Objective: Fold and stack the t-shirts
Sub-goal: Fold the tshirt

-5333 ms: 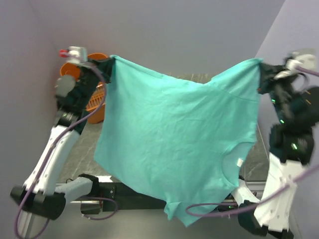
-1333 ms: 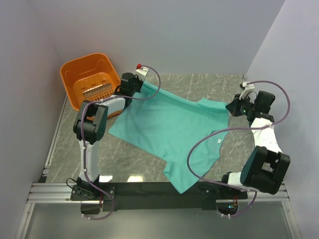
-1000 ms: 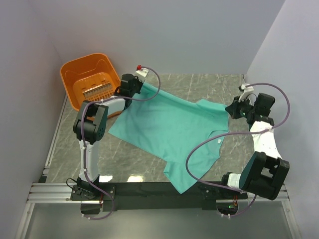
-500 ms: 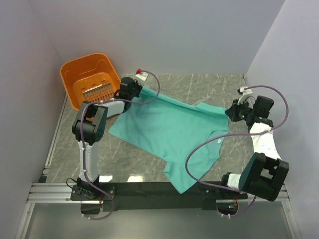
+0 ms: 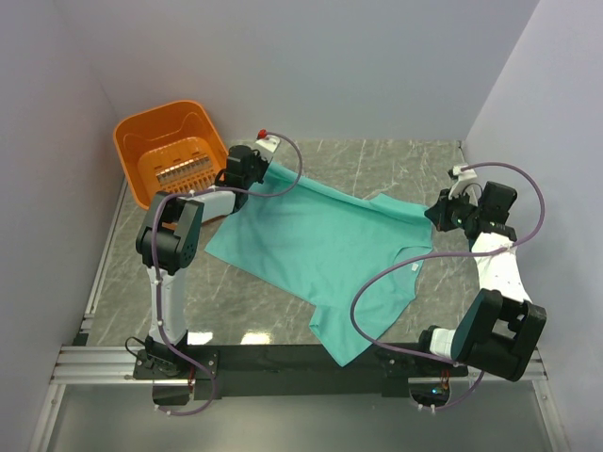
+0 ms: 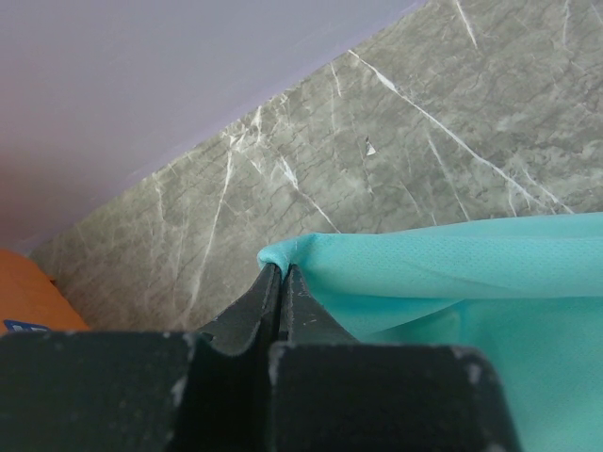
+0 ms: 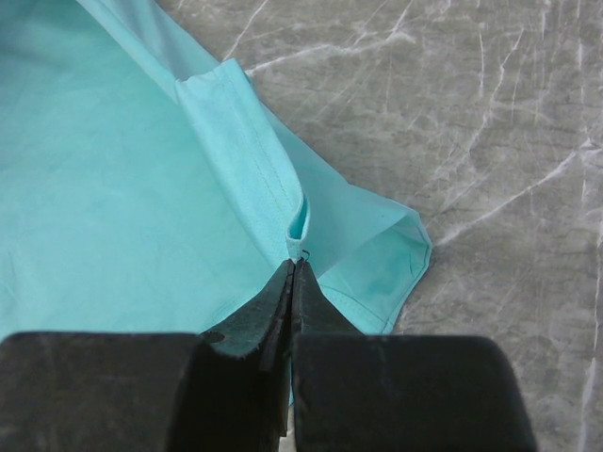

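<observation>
One teal-green t-shirt (image 5: 316,245) lies spread out on the marble table, its neck and small white label (image 5: 413,267) toward the right. A sleeve reaches the near edge. At the far left my left gripper (image 5: 267,169) is shut on a corner of the cloth; the left wrist view shows that gripper (image 6: 281,267) pinching a small fold of the shirt (image 6: 452,273). On the right, my right gripper (image 5: 432,213) is shut on the shirt's edge. In the right wrist view this gripper (image 7: 294,262) pinches a hem of the shirt (image 7: 113,188) low over the table.
An orange plastic basket (image 5: 170,155) stands at the far left corner, just beside the left arm. Grey walls close in on the left, back and right. The black mounting rail (image 5: 283,360) runs along the near edge, under the shirt's sleeve.
Five seconds ago both grippers held the shirt up in the air; it now lies on the table. Over the last second the right gripper has hardly moved.
</observation>
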`<state>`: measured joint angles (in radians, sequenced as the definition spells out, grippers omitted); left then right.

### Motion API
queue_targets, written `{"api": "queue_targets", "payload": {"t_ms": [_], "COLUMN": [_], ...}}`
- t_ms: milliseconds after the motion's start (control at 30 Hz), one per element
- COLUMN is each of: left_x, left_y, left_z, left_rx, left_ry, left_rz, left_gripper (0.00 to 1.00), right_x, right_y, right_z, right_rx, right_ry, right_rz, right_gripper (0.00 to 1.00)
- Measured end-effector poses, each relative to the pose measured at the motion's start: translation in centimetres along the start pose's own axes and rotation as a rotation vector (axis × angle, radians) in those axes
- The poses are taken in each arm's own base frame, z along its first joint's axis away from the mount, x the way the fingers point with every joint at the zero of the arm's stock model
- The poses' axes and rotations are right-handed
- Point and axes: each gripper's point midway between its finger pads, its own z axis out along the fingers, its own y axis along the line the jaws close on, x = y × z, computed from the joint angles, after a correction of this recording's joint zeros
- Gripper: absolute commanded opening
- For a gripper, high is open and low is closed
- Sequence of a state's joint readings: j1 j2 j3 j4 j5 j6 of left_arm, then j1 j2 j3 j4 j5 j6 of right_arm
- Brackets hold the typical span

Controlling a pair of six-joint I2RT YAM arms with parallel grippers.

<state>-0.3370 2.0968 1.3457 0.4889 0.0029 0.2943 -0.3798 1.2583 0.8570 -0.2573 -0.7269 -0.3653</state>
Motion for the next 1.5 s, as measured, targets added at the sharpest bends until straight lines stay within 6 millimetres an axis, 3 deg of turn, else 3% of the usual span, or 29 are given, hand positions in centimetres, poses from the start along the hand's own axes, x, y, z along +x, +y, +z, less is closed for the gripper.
{"api": "queue_targets", "payload": {"t_ms": [267,367,533,667,933,1133,1500], "left_x": [0.0,0.3,1.1,0.9,-4.2,-7.1,-7.7], "left_y": [0.0,-0.1,-0.4,-0.4,0.5,0.9,-0.4], "left_z": [0.0,-0.1,-0.4,-0.9,-2.3,-3.3,-3.9], "left_rx": [0.000,0.002,0.006,0.005,0.003,0.012,0.083], "left_ry": [0.001,0.005,0.020,0.019,-0.089,-0.150,-0.147], "left_rz": [0.000,-0.001,-0.008,-0.028,-0.081,-0.113,-0.173], "left_gripper": [0.03,0.08,0.39,0.50,0.80,0.79,0.79], "right_x": [0.1,0.3,1.4,2.4,3.1,3.4,4.1], "right_y": [0.0,-0.1,-0.3,-0.5,-0.5,-0.5,0.0], "right_z": [0.0,0.2,0.9,1.4,1.8,1.9,2.1], "right_rx": [-0.001,-0.003,-0.014,-0.023,-0.030,-0.033,-0.068], "right_ry": [0.003,0.009,0.038,0.068,0.088,0.096,0.126], "right_rz": [0.002,0.008,0.035,0.061,0.079,0.086,0.087], "right_gripper": [0.00,0.00,0.00,0.00,0.00,0.00,0.00]}}
